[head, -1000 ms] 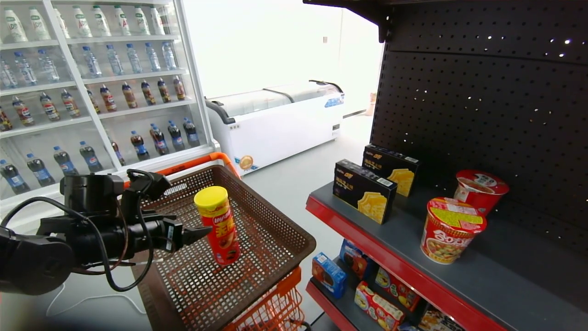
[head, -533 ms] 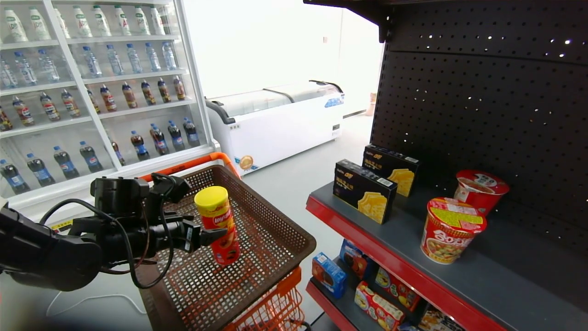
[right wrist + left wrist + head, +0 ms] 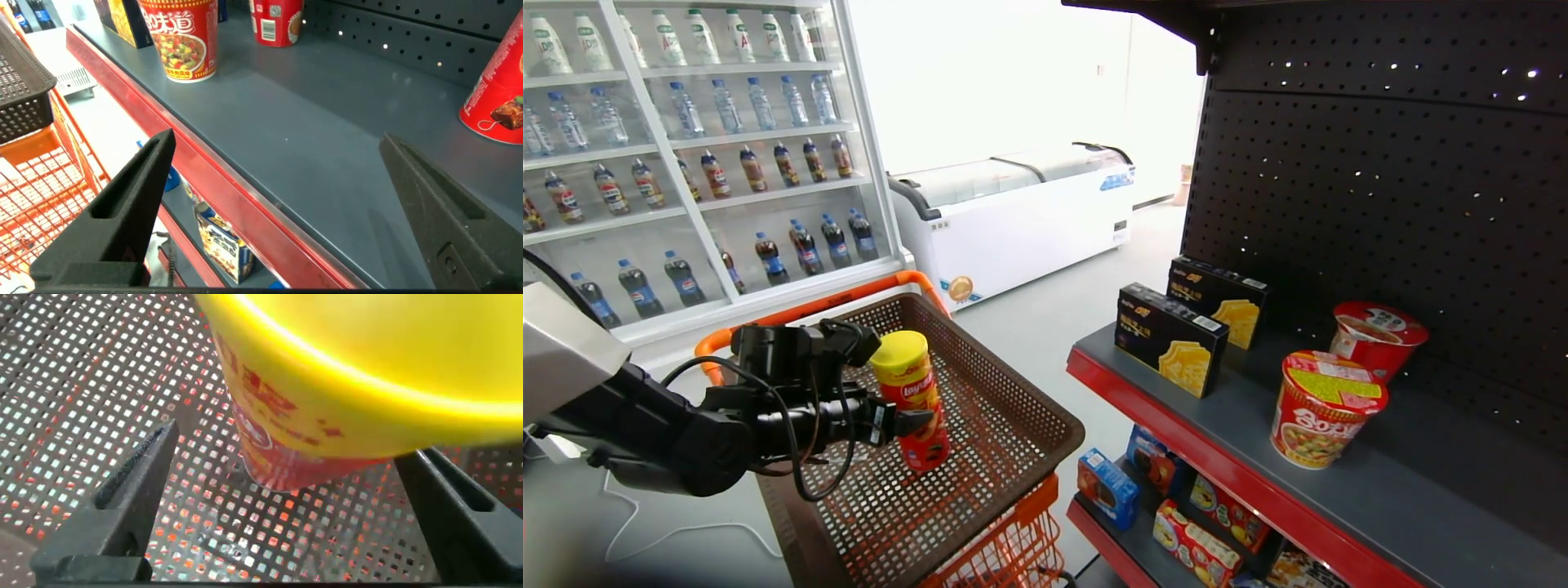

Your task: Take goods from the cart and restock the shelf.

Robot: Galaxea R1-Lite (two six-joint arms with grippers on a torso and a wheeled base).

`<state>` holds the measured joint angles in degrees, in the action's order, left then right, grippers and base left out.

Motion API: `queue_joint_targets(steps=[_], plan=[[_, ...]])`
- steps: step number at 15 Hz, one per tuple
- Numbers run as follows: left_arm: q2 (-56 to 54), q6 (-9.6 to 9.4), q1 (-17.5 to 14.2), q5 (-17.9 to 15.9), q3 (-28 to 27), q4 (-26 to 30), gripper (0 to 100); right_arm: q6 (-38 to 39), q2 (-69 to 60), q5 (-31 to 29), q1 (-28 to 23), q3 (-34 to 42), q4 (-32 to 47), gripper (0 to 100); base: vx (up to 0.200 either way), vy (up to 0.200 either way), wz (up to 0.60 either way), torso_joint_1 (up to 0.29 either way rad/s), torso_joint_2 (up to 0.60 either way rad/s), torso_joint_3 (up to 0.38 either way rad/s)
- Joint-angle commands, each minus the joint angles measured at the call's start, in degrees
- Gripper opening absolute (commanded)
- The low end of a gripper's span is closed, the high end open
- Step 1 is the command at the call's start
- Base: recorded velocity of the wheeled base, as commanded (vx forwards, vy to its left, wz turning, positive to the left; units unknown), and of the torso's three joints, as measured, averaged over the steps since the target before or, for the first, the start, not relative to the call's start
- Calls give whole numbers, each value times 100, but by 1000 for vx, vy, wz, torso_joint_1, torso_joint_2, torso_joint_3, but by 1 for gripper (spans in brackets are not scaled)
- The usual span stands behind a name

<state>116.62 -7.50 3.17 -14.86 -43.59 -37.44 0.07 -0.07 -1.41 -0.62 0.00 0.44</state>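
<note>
1. One yellow-lidded red cardboard tube (image 3: 911,400); two black boxes (image 3: 1172,339); two red cups (image 3: 1323,408).
2. Tube upright, long axis vertical, in brown mesh basket (image 3: 1013,408), nine o'clock of shelf (image 3: 1241,400).
3. My left pincer (image 3: 290,449) spread wide, straddling it; my right pincer (image 3: 278,139) wide.

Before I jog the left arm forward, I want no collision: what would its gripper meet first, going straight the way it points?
The chip can, standing in the cart basket. It sits between the open jaws of the left gripper, so contact would likely come almost at once, though depth is unclear.
</note>
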Motion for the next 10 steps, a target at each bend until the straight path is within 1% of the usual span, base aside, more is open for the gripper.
queue_joint_targets(steps=[1,3,6,9,10], plan=[[221,-24,26,-70,-123,0,100,1,7,1,1,0,0,100,0,0,0,0,0,0],[265,-24,26,-78,-132,0,100,1,7,1,1,0,0,100,0,0,0,0,0,0],[423,-24,35,-96,-281,0,100,1,7,1,1,0,0,100,0,0,0,0,0,0],[450,-24,43,-316,-352,0,100,1,7,1,1,0,0,100,0,0,0,0,0,0],[485,-24,52,-316,-360,0,100,1,7,1,1,0,0,100,0,0,0,0,0,0]])
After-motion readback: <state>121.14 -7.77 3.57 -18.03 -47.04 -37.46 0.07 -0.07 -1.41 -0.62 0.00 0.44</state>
